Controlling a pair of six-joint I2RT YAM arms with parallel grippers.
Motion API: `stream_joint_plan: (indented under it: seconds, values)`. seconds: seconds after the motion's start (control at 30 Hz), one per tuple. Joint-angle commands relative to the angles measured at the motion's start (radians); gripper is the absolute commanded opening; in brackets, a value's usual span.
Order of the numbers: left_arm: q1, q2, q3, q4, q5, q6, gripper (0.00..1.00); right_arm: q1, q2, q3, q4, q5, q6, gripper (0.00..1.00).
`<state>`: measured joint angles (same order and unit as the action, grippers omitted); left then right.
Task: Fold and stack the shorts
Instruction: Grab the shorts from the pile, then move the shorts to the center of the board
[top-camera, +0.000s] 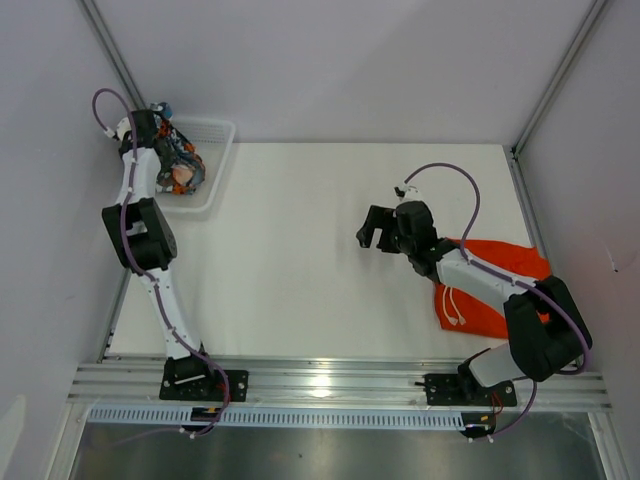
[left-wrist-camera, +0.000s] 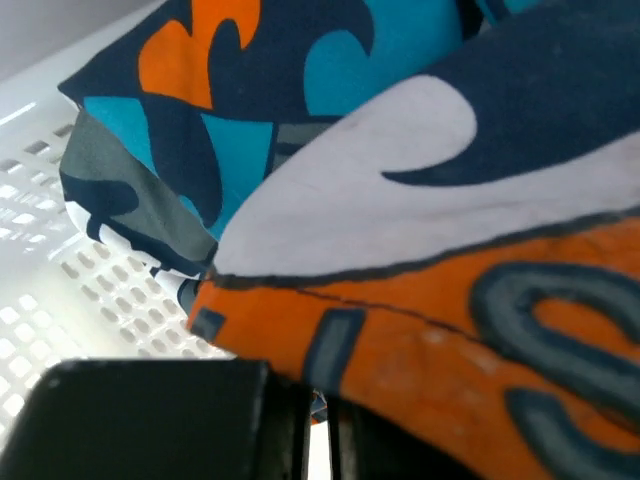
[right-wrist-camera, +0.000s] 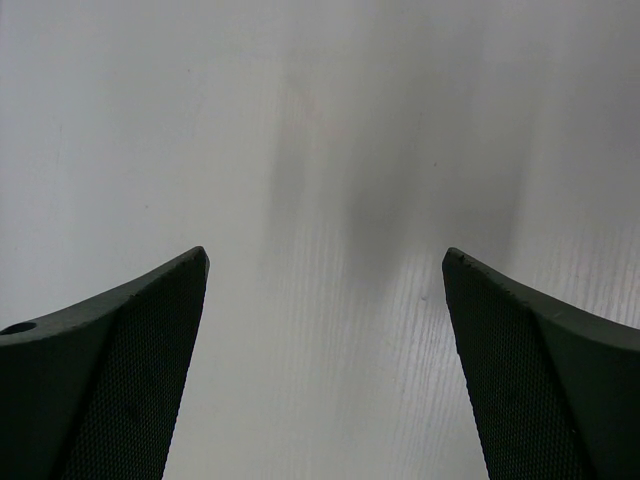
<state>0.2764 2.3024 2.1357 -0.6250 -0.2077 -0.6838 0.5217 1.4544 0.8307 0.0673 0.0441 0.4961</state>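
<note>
The cartoon-print shorts (top-camera: 181, 160) lie bunched in the white mesh basket (top-camera: 222, 150) at the far left. My left gripper (top-camera: 166, 135) reaches down into that basket and is shut on a fold of the printed shorts (left-wrist-camera: 400, 200); the left wrist view shows the jaws of the left gripper (left-wrist-camera: 325, 405) nearly together with fabric pinched between them. The plain orange shorts (top-camera: 500, 268) lie flat on the table at the right, their white drawstring (top-camera: 455, 310) toward the near side. My right gripper (top-camera: 374, 228) hovers open left of them, over bare table (right-wrist-camera: 320, 150).
The basket's perforated wall (left-wrist-camera: 60, 270) sits close beside the left fingers. Grey enclosure walls and metal posts ring the white table (top-camera: 300, 250). The right forearm crosses above the orange shorts.
</note>
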Motion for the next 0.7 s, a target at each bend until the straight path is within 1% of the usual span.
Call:
stream_joint_plan:
  seconds: [0.0,0.03,0.07,0.1,0.13,0.17,0.23,0.27,0.3,0.37,0.4,0.43,0.47,0.5,0.53,0.57,0.6,0.67]
  values:
    - [0.004,-0.026,0.026,0.014,0.045,0.010,0.00,-0.002,-0.058,-0.021,0.032,0.017,-0.016,1.00]
    - [-0.008,-0.055,-0.032,0.034,0.044,0.016,0.00,-0.002,-0.065,-0.025,0.034,0.017,-0.017,0.99]
    - [-0.016,-0.137,-0.109,0.059,0.034,0.020,0.00,-0.005,-0.072,-0.030,0.037,0.017,-0.018,0.99]
    - [-0.025,-0.187,-0.152,0.129,0.028,0.026,0.00,-0.008,-0.081,-0.033,0.037,0.017,-0.016,0.99]
    - [-0.046,-0.239,-0.280,0.169,0.025,0.030,0.00,-0.011,-0.084,-0.031,0.032,0.017,-0.013,1.00]
    - [-0.057,-0.342,-0.316,0.207,0.018,0.033,0.00,-0.012,-0.091,-0.028,0.026,0.014,-0.014,1.00]
    - [-0.098,-0.440,-0.374,0.287,0.007,0.049,0.00,-0.014,-0.117,-0.028,0.019,0.011,-0.021,0.99]
    - [-0.117,-0.487,-0.440,0.307,-0.010,0.058,0.00,-0.015,-0.129,-0.028,0.016,0.013,-0.022,1.00]
    - [-0.135,-0.571,-0.454,0.341,-0.024,0.081,0.00,-0.015,-0.156,-0.028,0.003,0.014,-0.025,1.00]
    - [-0.196,-0.645,-0.487,0.360,-0.064,0.108,0.00,-0.017,-0.187,-0.031,-0.009,0.022,-0.034,0.99]
    - [-0.219,-0.708,-0.494,0.364,-0.074,0.137,0.00,-0.019,-0.202,-0.033,-0.020,0.023,-0.037,0.99]
    - [-0.264,-0.742,-0.500,0.369,-0.088,0.151,0.00,-0.022,-0.235,-0.044,-0.023,0.028,-0.040,0.99]
    - [-0.307,-0.812,-0.532,0.405,-0.100,0.185,0.00,-0.023,-0.249,-0.047,-0.029,0.028,-0.047,0.99]
    - [-0.331,-0.813,-0.562,0.425,-0.113,0.196,0.00,-0.025,-0.264,-0.051,-0.035,0.028,-0.047,0.99]
    - [-0.385,-0.887,-0.585,0.441,-0.124,0.204,0.00,-0.029,-0.288,-0.053,-0.040,0.028,-0.045,0.99]
    - [-0.411,-0.925,-0.603,0.477,-0.127,0.226,0.00,-0.034,-0.301,-0.057,-0.043,0.022,-0.050,0.99]
    - [-0.460,-0.993,-0.656,0.481,-0.148,0.228,0.00,-0.037,-0.310,-0.058,-0.047,0.017,-0.053,1.00]
    - [-0.499,-1.053,-0.695,0.472,-0.148,0.205,0.00,-0.045,-0.334,-0.054,-0.061,0.016,-0.054,0.99]
